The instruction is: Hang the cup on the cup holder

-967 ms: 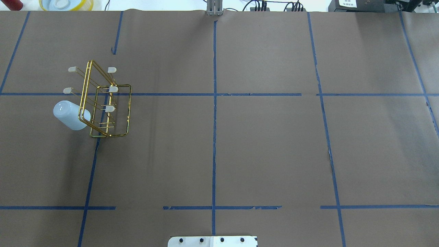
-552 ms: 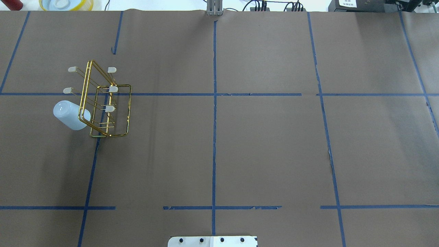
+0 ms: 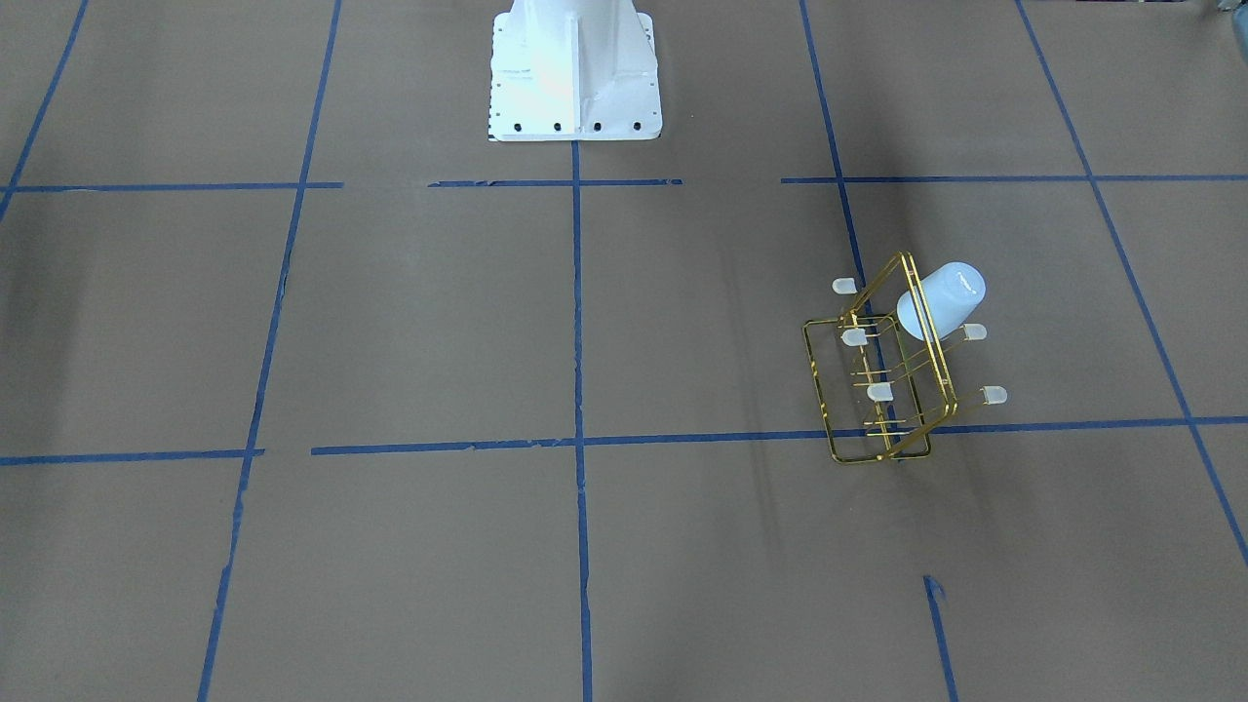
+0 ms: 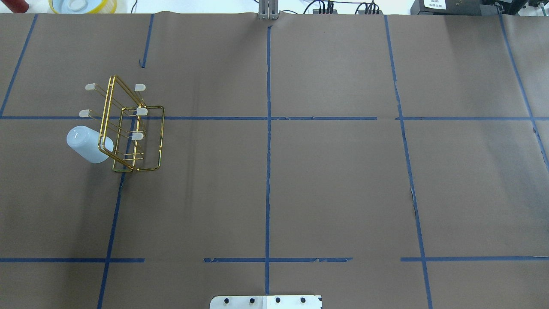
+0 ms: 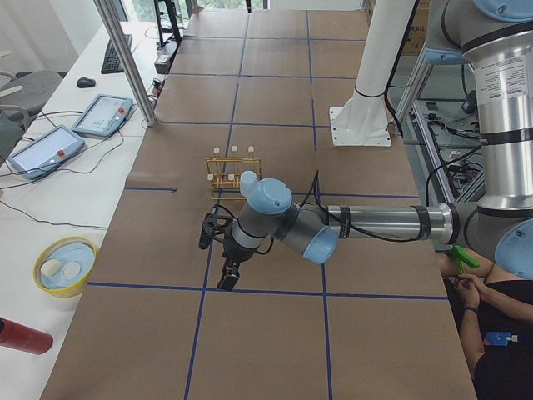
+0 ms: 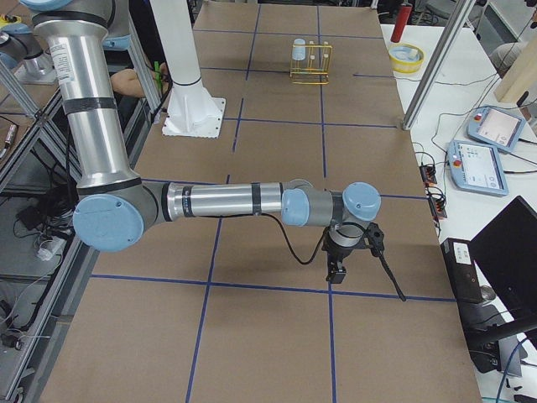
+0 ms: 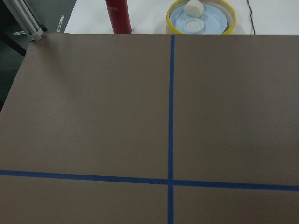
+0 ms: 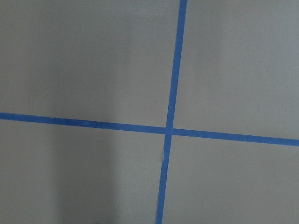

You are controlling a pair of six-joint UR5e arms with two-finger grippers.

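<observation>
The pale blue-white cup [image 4: 85,143] sits mouth-down and tilted over a prong on the left side of the gold wire cup holder [image 4: 133,128]. Both also show in the front view, the cup [image 3: 944,297] on the holder [image 3: 882,380]. No gripper touches them. My left gripper [image 5: 215,262] shows only in the exterior left view, hanging over the table in front of the holder [image 5: 226,173]. My right gripper [image 6: 328,262] shows only in the exterior right view, far from the holder [image 6: 310,63]. Both grippers are open.
A yellow-rimmed bowl [image 7: 201,16] and a red bottle [image 7: 118,16] stand past the table's left end. The white robot base [image 3: 573,68] is at the table's middle edge. Tablets [image 5: 40,150] lie on the side bench. A seated person [image 5: 491,333] is beside the robot.
</observation>
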